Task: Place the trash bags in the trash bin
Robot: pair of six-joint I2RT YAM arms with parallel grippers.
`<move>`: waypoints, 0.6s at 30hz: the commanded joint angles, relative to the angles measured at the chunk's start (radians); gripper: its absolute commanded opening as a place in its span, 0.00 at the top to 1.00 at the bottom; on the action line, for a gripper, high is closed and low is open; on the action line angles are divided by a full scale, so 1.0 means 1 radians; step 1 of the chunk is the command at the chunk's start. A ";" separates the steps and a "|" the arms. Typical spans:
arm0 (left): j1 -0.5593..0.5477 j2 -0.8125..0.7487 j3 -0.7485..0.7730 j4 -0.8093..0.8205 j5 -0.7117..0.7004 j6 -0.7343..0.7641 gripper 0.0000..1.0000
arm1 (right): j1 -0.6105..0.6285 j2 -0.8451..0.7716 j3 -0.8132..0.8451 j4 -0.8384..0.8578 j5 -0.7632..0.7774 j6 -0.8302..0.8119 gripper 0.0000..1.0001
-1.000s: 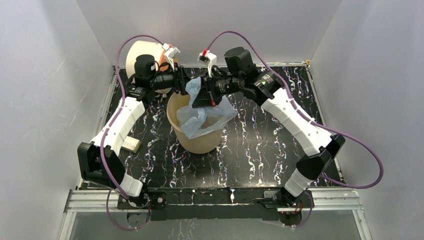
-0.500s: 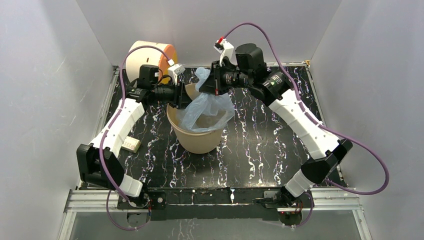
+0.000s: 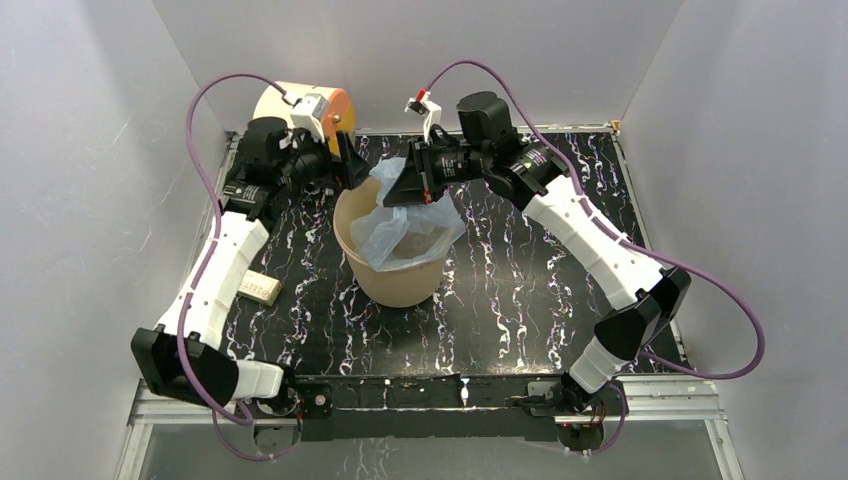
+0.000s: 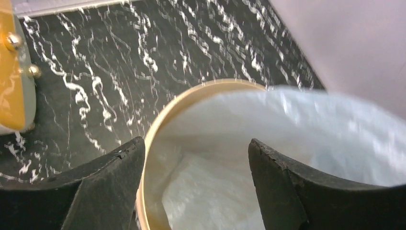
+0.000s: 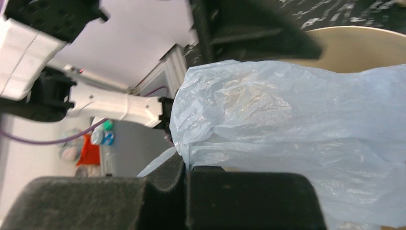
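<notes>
Nearest us, at the lower left of the top view, a small white card box [image 3: 261, 289] lies on the black, white-veined bench [image 3: 520, 300], well apart from the work. It bears some print, but that is too small for us to read.

Behind it, mid-frame, the round tan-beige bin with a rolled rim [image 3: 397, 283] stands upright. The thin, crinkly, translucent pale blue plastic bag [image 3: 408, 228] sits partly inside it: its lower part is down in the mouth, while its upper folds rise above the far rim and spill over the right side. We judge it is lifted this way so the loose film can be fed down rather than drape outside.

The right gripper [image 5: 186, 173], reaching in from the upper right, has its jaws pressed together on a bunched fold of the bag. The left gripper [image 4: 195, 146], at the bin's upper left, has its jaws spread wide with nothing between them. It looks down onto rim and film, probably placed to take a fresh hold.

Farthest, in the upper left, a cream drum with an orange face [image 3: 272, 103] stands by the back wall. We can read no brand on bin, bag or drum.
</notes>
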 commanded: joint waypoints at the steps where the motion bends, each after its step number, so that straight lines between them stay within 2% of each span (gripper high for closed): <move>1: 0.020 0.065 0.058 0.246 0.086 -0.172 0.23 | 0.002 -0.028 0.006 0.080 -0.230 -0.011 1.00; 5: 0.020 0.169 0.062 0.510 0.302 -0.343 0.25 | 0.003 -0.008 0.037 0.049 -0.278 -0.023 1.00; 9: 0.005 0.253 0.053 0.767 0.535 -0.529 0.31 | 0.003 -0.013 0.046 0.028 -0.208 -0.035 1.00; 10: -0.005 0.263 0.053 0.780 0.566 -0.540 0.35 | 0.003 -0.013 0.044 0.027 -0.195 -0.038 1.00; 12: -0.024 0.256 0.041 0.759 0.609 -0.513 0.38 | 0.003 -0.016 0.042 0.027 -0.180 -0.036 1.00; 14: -0.049 0.241 0.033 0.656 0.648 -0.442 0.39 | 0.003 -0.022 0.039 0.030 -0.140 -0.034 1.00; 18: -0.068 0.186 0.024 0.314 0.633 -0.149 0.51 | 0.002 -0.043 0.030 0.038 -0.016 -0.033 1.00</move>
